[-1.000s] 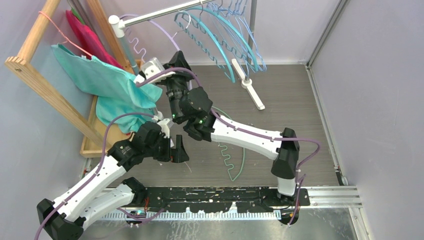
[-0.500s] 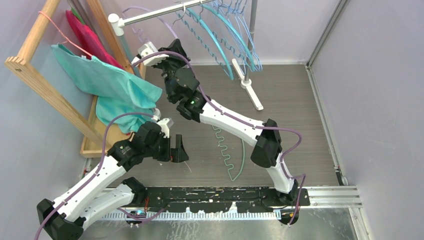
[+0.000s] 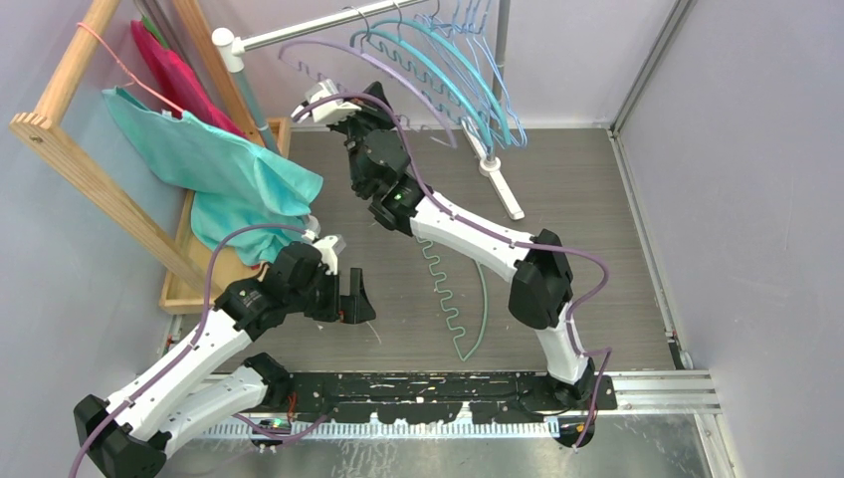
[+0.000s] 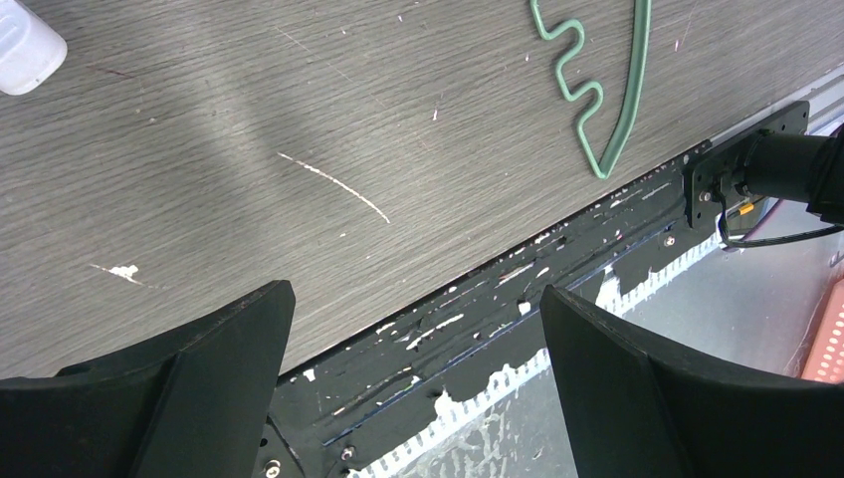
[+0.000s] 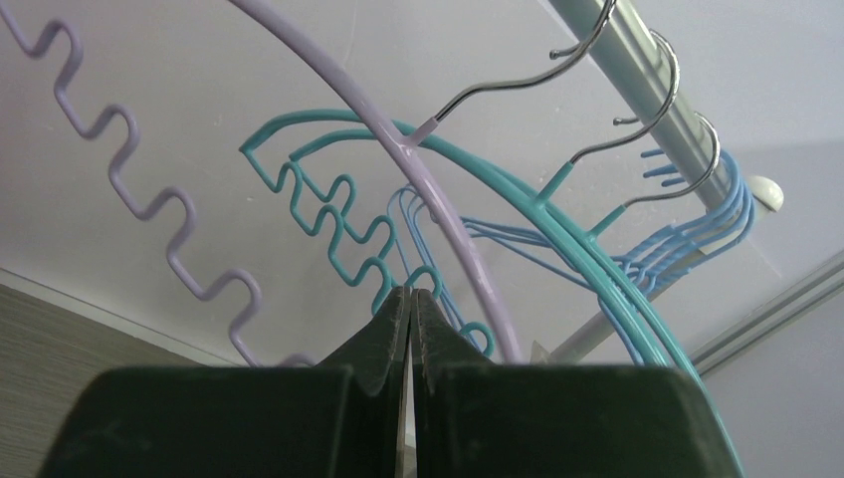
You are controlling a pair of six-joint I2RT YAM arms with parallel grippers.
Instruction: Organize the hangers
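Note:
A lavender hanger [image 3: 328,50] with a wavy bar hangs by its metal hook on the grey rail [image 3: 309,27]. In the right wrist view the lavender hanger [image 5: 438,199] is at the front. Teal hangers [image 3: 428,60] and light blue hangers [image 3: 498,90] hang behind it, and they also show in the right wrist view [image 5: 597,269]. A green hanger [image 3: 484,299] lies flat on the floor, and its end shows in the left wrist view [image 4: 622,110]. My right gripper [image 3: 376,93] is raised under the hangers, and in its own view [image 5: 410,295] its jaws are shut with nothing seen between them. My left gripper [image 3: 356,297] is open and empty, low over the floor's near edge [image 4: 416,291].
A wooden rack [image 3: 60,134] at the left carries a teal cloth [image 3: 229,169], a magenta cloth [image 3: 169,70] and a thin pink wire hanger [image 3: 119,65]. The rail stand's white foot [image 3: 503,184] rests on the floor. Walls close the back and right.
My right arm has moved down and back toward the rail. The lavender hanger hangs on the rail. The left arm has not moved.

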